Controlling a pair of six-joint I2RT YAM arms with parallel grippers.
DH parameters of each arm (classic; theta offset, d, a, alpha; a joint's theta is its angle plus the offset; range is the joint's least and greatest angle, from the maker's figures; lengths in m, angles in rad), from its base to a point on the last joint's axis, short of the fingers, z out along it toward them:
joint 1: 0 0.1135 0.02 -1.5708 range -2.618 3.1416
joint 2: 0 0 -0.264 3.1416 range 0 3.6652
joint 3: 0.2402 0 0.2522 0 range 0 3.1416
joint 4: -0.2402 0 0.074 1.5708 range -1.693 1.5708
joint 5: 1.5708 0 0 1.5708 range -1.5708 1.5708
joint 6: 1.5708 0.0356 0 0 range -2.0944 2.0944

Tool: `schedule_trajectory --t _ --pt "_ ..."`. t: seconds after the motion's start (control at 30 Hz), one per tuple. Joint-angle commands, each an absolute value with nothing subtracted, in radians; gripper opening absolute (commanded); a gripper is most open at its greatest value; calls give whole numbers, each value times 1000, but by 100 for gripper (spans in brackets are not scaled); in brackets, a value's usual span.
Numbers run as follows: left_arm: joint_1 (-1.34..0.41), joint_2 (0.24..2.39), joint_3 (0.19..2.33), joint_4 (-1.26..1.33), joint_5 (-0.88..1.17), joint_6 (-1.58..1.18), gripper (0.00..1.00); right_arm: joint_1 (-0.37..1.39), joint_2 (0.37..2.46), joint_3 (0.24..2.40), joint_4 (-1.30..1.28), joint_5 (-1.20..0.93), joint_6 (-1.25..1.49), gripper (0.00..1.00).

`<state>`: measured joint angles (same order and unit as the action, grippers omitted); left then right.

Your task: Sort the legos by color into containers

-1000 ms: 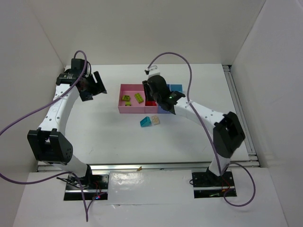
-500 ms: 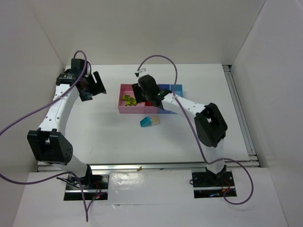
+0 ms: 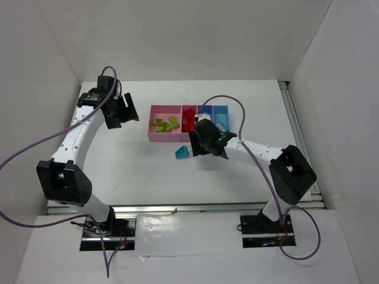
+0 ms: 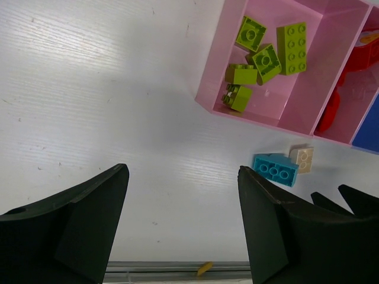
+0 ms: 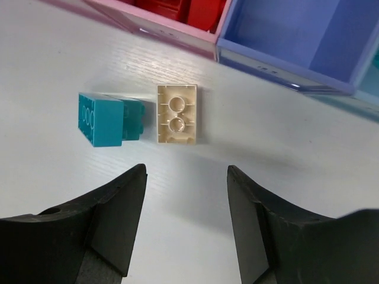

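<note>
The joined containers (image 3: 155, 137) sit mid-table: the wide pink bin (image 4: 296, 112) holds several lime green legos (image 4: 263, 53), the narrow pink bin holds red legos (image 3: 188, 118), and beside them are a blue bin (image 5: 296, 35) and a cyan bin (image 3: 221, 113). A cyan brick (image 5: 108, 119) and a cream brick (image 5: 177, 113) lie loose on the table just in front of the bins. My right gripper (image 5: 186, 171) hovers open and empty just short of the cream brick. My left gripper (image 4: 182, 171) is open and empty over bare table, left of the bins.
White walls close in the table on the left, back and right. A metal rail (image 4: 177, 267) runs along the near edge, with a small yellow scrap (image 4: 204, 268) on it. Purple cables loop above both arms.
My right gripper has opened and pulled back from above the bins to over the two loose bricks. The left arm has shifted slightly right.
</note>
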<state>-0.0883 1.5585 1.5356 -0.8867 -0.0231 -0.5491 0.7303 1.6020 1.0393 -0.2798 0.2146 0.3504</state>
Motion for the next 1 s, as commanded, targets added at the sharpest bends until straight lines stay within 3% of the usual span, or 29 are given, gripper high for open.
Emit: schedule_trajectory --t 0.0,0.47,0.6,0.7,0.8,0.97 --pt "-98 1574 1549 -876 -29 -538 85 726 1661 1063 -269 189 368 65" --pt "-107 1565 1549 -876 -49 -538 85 726 1832 1123 -152 189 290 68" --pt "-107 1565 1549 -876 -49 -538 85 726 1841 1132 -127 219 290 58" --pt "-107 1565 1549 -876 -49 -538 85 735 1812 1132 -150 238 290 36" --pt "-107 1565 1549 -876 -49 -538 85 744 1709 1111 -201 252 310 26" --pt "-120 1565 1549 -867 -40 -511 85 744 1537 1101 -313 328 310 26"
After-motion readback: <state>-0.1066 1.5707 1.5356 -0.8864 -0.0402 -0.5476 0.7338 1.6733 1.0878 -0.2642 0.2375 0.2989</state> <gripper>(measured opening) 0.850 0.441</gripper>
